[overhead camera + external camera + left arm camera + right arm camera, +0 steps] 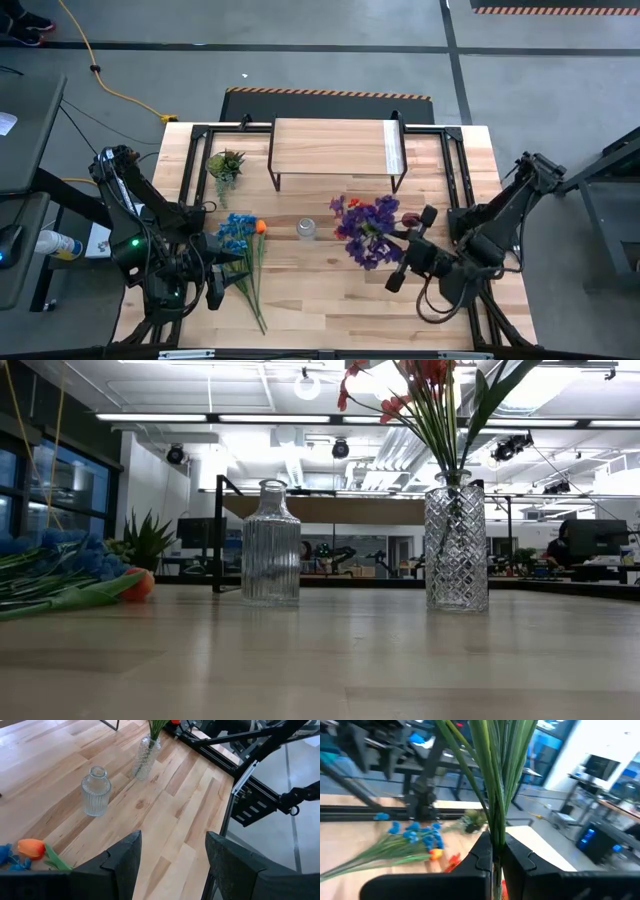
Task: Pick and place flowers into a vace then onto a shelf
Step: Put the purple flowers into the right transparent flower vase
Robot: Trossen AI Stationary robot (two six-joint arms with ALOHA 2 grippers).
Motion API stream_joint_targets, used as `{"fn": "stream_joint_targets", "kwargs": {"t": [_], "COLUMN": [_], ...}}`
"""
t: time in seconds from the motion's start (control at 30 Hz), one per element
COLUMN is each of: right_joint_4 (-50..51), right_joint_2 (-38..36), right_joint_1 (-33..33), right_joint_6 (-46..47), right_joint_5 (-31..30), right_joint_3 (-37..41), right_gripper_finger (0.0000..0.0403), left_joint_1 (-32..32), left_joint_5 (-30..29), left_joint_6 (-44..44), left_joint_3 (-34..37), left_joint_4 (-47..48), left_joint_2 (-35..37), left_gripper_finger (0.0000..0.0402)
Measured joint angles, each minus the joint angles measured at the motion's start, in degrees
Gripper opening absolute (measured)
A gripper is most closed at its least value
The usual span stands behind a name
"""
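A red, purple and maroon bunch of flowers (365, 228) stands with its stems in a diamond-cut glass vase (456, 545) on the table, right of centre. My right gripper (495, 852) reaches in from the table's right and is shut on those stems. A blue bunch with one orange bloom (240, 243) lies flat on the table at the left. Between the two bunches stands an empty ribbed glass vase (270, 545). My left gripper (172, 865) hangs open above the table's near left part, beside the blue bunch. The wooden shelf (330, 147) stands at the far middle. My right gripper pinches the bundled green stems (496, 827) between its two fingers, below the blooms. The fingers come in about level from the table's right and lie across the stems. The stems run upright through the hold, and their lower ends sit in the diamond-cut vase (145, 757), which stands on the table.
A small spiky potted plant (226, 165) stands at the far left beside the shelf. Black frame rails (455, 170) run along the table's left and right sides. Bare wood lies along the near edge (330, 310).
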State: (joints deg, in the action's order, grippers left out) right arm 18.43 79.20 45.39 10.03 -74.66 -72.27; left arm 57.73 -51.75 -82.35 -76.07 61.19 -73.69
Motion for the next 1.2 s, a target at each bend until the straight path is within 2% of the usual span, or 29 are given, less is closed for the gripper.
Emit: {"fn": "stream_joint_targets", "kwargs": {"t": [0.17, 0.37, 0.9, 1.2], "right_joint_4": [3.4, 3.6, 3.0, 3.1], "right_joint_2": [1.5, 3.9, 10.6, 13.5], "right_joint_1": [2.0, 3.8, 1.9, 1.6], "right_joint_6": [9.4, 14.3, 24.9, 27.1], "right_joint_5": [-5.9, -8.5, -8.5, -13.2], "right_joint_3": [0.0, 0.0, 0.0, 0.0], "right_gripper_finger": [0.001, 0.001, 0.001, 0.001], "left_joint_1": [0.0, 0.0, 0.0, 0.0], "left_joint_5": [0.0, 0.0, 0.0, 0.0], "left_joint_6": [0.0, 0.0, 0.0, 0.3], "left_joint_3": [0.0, 0.0, 0.0, 0.0], "left_joint_4": [0.5, 1.0, 1.6, 1.6], "left_joint_2": [0.0, 0.0, 0.0, 0.0], "left_gripper_finger": [0.0253, 0.0253, 0.0253, 0.0253]}}
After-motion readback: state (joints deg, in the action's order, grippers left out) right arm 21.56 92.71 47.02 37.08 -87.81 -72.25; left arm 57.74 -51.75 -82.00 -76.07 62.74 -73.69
